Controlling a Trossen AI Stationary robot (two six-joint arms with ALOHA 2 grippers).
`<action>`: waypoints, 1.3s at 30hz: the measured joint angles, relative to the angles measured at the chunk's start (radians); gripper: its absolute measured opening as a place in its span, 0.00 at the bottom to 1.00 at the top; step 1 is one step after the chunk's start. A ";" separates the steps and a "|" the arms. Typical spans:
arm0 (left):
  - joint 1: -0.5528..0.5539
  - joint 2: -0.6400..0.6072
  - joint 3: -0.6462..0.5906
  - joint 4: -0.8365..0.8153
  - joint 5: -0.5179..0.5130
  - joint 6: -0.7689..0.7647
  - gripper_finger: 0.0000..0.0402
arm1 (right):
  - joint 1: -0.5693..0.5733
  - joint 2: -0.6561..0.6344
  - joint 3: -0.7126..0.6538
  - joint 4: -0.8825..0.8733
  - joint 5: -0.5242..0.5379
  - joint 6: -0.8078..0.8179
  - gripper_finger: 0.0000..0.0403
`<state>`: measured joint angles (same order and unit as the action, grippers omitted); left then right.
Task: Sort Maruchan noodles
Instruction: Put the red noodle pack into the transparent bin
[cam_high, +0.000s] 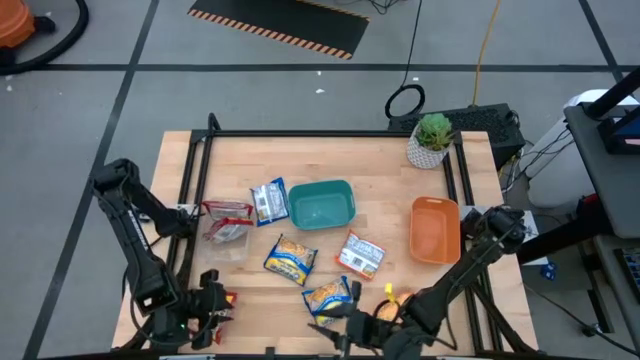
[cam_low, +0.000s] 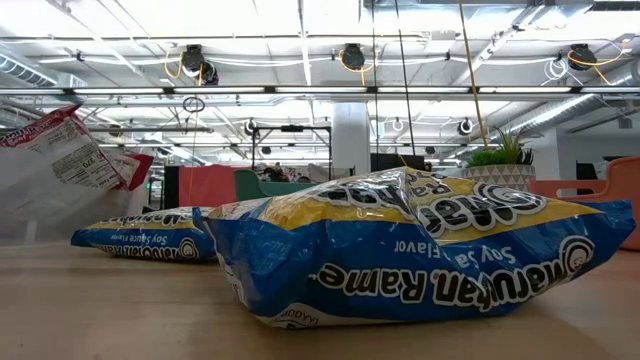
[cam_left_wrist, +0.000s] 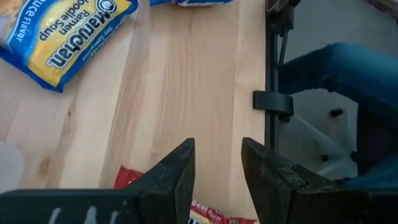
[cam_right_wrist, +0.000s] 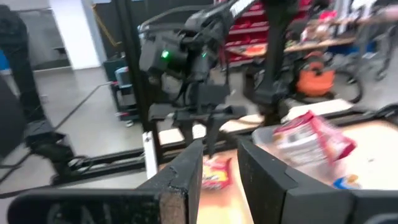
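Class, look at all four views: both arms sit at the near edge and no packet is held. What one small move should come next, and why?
Probably the right gripper should ease forward and down onto the blue-and-yellow packet just ahead of it. That packet lies loose on the table, nearest this gripper, and the gripper is open and empty. The left gripper waits by the table's near left corner.

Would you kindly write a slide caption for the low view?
Table-level close-up: a blue-and-yellow Maruchan packet fills the foreground, a second one lies behind it, with a potted plant beyond.
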<state>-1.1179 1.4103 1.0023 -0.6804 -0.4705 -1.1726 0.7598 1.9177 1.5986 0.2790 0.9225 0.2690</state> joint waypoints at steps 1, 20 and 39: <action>0.000 0.006 0.000 0.005 -0.002 0.000 0.34 | -0.004 0.010 0.000 0.001 -0.019 0.022 0.24; -0.002 0.070 0.000 0.005 -0.108 0.091 0.34 | -0.054 0.058 0.000 0.111 -0.125 -0.017 0.24; 0.007 0.069 -0.075 -0.152 -0.011 -0.008 0.34 | -0.232 0.002 0.000 0.020 -0.348 -0.164 0.24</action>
<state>-1.1112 1.4796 0.9269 -0.8326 -0.4814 -1.1806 0.5280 1.9201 1.5990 0.2988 0.5742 0.1054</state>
